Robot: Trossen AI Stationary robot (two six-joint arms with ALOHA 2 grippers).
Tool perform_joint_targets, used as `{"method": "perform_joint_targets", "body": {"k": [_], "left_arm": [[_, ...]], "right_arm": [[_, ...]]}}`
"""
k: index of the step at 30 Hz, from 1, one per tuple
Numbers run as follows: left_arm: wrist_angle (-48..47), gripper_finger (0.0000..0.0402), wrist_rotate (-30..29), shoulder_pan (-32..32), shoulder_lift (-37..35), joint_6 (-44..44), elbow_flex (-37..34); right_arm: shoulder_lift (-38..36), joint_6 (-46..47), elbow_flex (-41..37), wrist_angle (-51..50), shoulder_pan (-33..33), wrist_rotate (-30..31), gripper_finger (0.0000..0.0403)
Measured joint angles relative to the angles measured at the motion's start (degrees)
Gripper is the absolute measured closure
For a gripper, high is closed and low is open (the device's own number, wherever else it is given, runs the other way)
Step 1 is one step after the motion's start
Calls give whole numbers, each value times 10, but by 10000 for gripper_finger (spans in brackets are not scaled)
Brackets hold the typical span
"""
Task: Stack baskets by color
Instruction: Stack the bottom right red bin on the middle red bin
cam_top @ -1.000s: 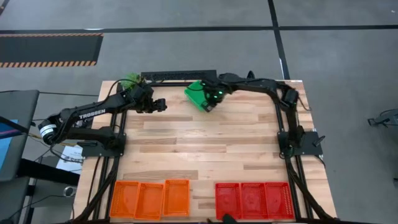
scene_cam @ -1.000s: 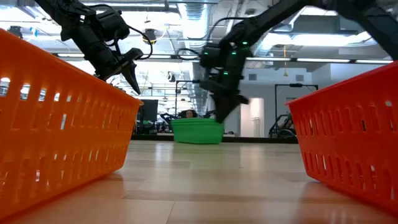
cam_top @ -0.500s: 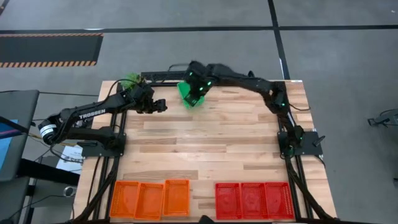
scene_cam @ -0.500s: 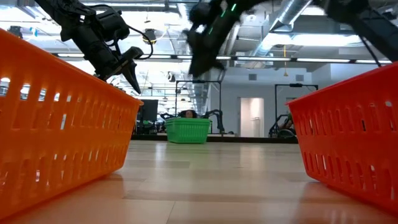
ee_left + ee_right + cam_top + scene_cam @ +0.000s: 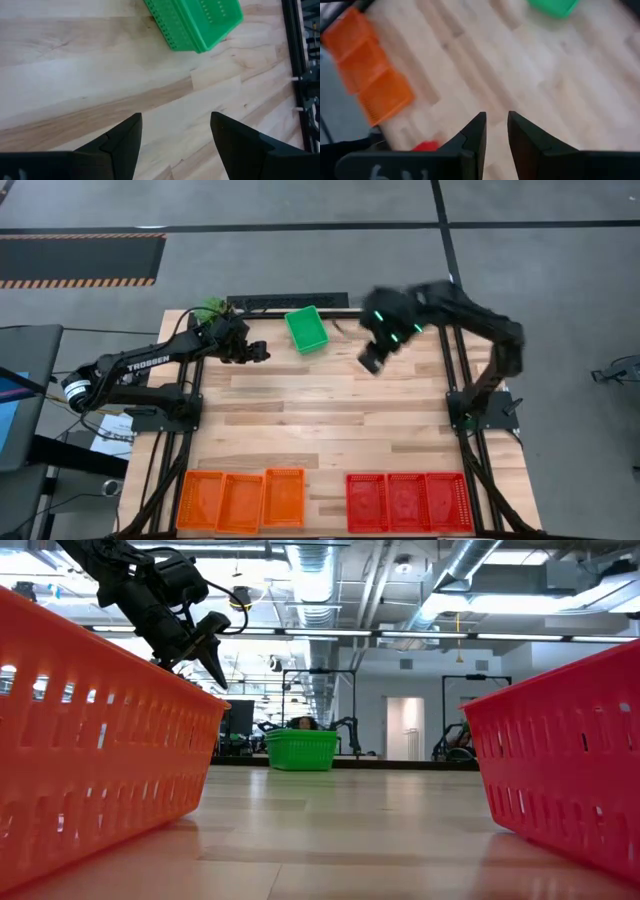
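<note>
A green basket rests on its bottom on the wooden table, close to the far edge; it also shows in the low view and in the left wrist view. My left gripper hangs open above the table to the left of it, with nothing between its fingers. My right gripper is raised high to the right of the basket, its fingers a narrow gap apart and empty. Three orange baskets and three red baskets stand in rows at the near edge.
A green plant stands at the far left corner behind my left arm. In the low view an orange basket and a red basket flank the bare wood that runs through the table's middle.
My right gripper has left the green basket, rising high and swinging toward the table's right edge. The green basket has slid a little toward the left and turned about, and it now lies flat and alone on the table. My left gripper has kept still.
</note>
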Motion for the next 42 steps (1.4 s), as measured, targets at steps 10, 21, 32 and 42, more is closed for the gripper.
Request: {"method": "perform_joint_targets", "body": {"k": [10,21,32,42], "left_arm": [[3,178,18,0,0,4,0],[4,178,38,0,0,9,0],[3,178,41,0,0,14,0],[2,178,42,0,0,15,0]], "right_arm": [[-96,530,-214,-10,310,110,301],[-98,1016,-434,98,555,-17,289],[-91,1028,-581,205,584,-99,212],[-91,1048,-644,284,616,-175,204]]}}
